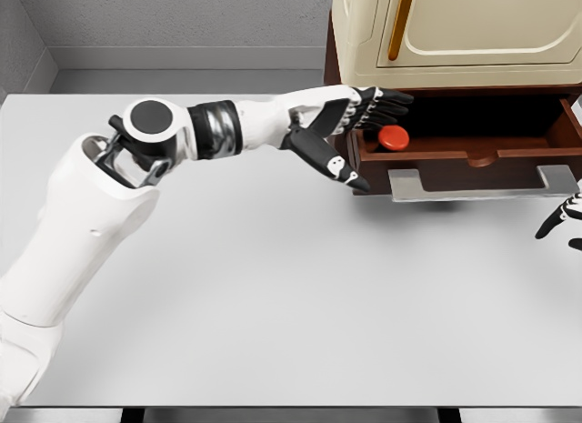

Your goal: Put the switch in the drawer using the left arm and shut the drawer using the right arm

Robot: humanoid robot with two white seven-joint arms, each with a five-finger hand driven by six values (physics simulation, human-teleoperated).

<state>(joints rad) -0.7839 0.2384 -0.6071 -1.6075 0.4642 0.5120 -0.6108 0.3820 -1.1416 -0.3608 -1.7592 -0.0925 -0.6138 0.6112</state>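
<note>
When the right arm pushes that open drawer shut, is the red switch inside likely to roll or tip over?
Probably not. The red switch looks like a low, flat disc lying on the floor of the drawer, so tipping seems unlikely. It may slide a little, since the left robot hand is open beside it and nothing holds it.

White table (273, 332) — grey walls (182, 23) (cream cabinet (455, 32)).
</note>
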